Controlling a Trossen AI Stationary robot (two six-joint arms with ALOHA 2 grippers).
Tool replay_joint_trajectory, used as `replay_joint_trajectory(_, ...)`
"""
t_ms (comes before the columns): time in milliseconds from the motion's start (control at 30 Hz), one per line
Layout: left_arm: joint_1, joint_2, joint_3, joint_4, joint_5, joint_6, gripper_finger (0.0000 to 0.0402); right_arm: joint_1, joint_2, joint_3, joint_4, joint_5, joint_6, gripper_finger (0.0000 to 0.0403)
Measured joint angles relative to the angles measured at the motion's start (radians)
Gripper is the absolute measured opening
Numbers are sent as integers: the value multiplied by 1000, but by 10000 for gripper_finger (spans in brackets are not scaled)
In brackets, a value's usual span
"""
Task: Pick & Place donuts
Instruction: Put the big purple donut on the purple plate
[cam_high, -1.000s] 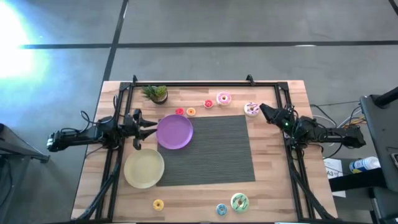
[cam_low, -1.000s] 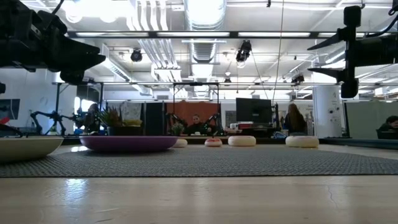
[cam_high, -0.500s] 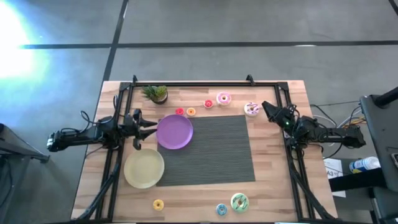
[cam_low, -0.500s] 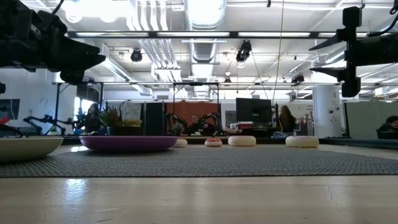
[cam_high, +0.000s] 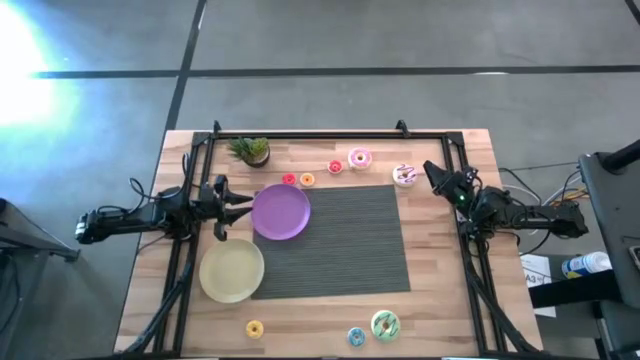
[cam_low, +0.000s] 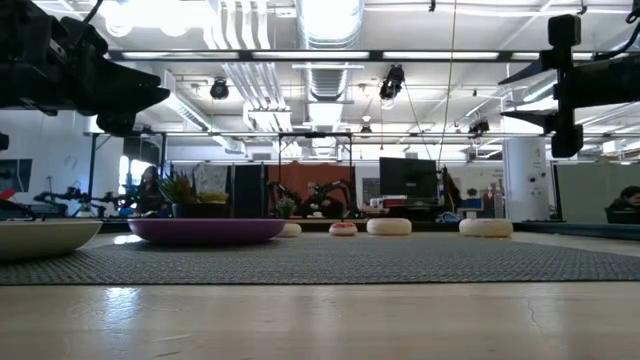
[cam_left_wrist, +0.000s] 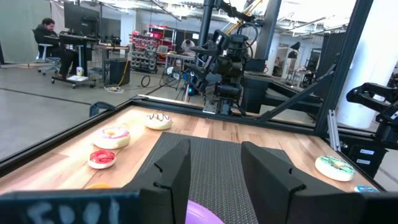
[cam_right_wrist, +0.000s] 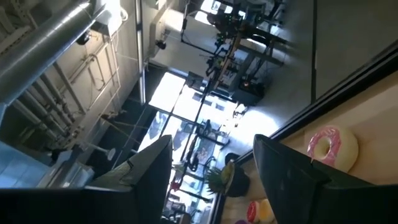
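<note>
Along the far side of the table lie a white-sprinkled donut (cam_high: 404, 175), a pink donut (cam_high: 360, 158), two small red ones (cam_high: 335, 167) (cam_high: 289, 180) and an orange one (cam_high: 307, 180). Near the near edge lie a yellow donut (cam_high: 254, 328), a blue donut (cam_high: 355, 337) and a green-iced donut (cam_high: 385, 324). My left gripper (cam_high: 243, 205) is open and hovers just left of the purple plate (cam_high: 281, 212). My right gripper (cam_high: 430, 172) is open, raised above the table and tipped upward, just right of the white-sprinkled donut; its wrist view shows the pink donut (cam_right_wrist: 329, 148).
A yellow plate (cam_high: 231, 270) sits near the table's left side, in front of the purple plate. A dark woven mat (cam_high: 340, 245) covers the middle. A small potted plant (cam_high: 250, 150) stands at the far left. A black frame (cam_high: 330, 134) runs along the far edge.
My right gripper has drawn back slightly toward the table's right edge, away from the white-sprinkled donut. The left arm and all the donuts have stayed where they were.
</note>
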Motion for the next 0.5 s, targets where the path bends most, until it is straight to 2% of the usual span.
replay_joint_trajectory(233,0,0,0,0,0,0,116,1,57,0,-7,-95,25,216)
replay_joint_trajectory(500,0,0,0,0,0,0,116,1,318,34,-10,-170,99,216)
